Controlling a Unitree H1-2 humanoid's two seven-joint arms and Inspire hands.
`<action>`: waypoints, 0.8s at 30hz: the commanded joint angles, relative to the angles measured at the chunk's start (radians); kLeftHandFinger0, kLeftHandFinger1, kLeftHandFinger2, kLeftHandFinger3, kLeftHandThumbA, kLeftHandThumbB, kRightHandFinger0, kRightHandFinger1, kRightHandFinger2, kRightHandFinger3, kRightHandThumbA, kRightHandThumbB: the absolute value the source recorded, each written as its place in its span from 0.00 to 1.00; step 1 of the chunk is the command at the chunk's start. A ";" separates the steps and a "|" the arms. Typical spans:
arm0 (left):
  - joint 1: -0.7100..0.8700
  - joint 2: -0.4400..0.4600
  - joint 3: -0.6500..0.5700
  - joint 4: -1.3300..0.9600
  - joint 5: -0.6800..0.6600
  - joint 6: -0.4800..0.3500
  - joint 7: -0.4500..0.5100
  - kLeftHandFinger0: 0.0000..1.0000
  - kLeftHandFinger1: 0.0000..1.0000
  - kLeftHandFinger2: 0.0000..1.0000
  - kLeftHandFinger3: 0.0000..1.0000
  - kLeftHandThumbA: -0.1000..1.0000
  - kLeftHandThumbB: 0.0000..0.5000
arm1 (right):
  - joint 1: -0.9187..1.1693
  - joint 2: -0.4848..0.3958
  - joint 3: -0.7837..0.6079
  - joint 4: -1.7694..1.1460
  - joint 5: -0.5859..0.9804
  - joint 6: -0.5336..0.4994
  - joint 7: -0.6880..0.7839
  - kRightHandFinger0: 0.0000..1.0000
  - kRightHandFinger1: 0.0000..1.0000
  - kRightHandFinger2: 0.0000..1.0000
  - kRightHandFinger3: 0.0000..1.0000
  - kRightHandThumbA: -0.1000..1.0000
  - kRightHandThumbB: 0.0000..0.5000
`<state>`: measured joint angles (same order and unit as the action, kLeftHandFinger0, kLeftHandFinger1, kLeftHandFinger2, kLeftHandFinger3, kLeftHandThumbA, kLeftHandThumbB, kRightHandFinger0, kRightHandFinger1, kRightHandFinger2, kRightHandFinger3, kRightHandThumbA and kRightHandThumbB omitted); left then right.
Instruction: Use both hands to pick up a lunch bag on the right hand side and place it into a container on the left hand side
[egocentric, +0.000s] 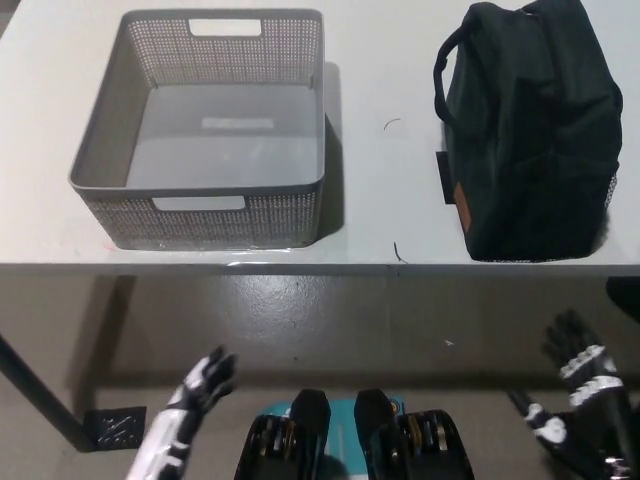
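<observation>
You're seeing the black fabric lunch bag (530, 130) sitting right of the grey perforated plastic container (105, 180); both hands, white left hand (205, 385) and black right hand (580, 365), are hanging open, holding nothing.

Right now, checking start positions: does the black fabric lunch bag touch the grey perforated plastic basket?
Apart. The head view shows bare table between lunch bag and basket.

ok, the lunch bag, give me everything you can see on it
The lunch bag is black, soft-sided fabric by the look, boxy and closed. A carry loop arches off its left end, and a small brown tag sits low on that end. It stands on the white table, on the robot's right, near the front edge, apart from the grey perforated container. Neither the left hand nor the right hand touches it; both are held above table height, short of the front edge.
</observation>
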<state>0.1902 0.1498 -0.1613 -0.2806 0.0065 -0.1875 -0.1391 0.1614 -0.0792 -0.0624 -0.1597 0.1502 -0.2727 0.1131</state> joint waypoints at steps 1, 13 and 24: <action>-0.068 -0.028 -0.071 -0.067 0.019 0.022 -0.057 1.00 1.00 1.00 1.00 1.00 0.18 | 0.007 -0.015 -0.045 -0.104 0.020 -0.053 -0.026 0.97 0.98 1.00 1.00 0.94 0.46; -0.355 -0.180 -0.186 -0.167 0.081 0.230 -0.058 1.00 1.00 1.00 1.00 1.00 0.57 | -0.058 -0.045 -0.118 -0.235 0.073 0.040 -0.050 1.00 1.00 1.00 1.00 1.00 0.68; -0.638 -0.432 -0.065 -0.069 0.045 0.338 0.087 1.00 1.00 1.00 1.00 1.00 0.62 | -0.273 -0.112 -0.182 -0.150 0.123 0.101 -0.063 1.00 1.00 1.00 1.00 1.00 0.51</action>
<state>-0.3639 -0.1873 -0.2677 -0.3707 0.0686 0.0950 -0.1489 -0.0477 -0.1595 -0.2155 -0.3252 0.2252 -0.1955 0.0697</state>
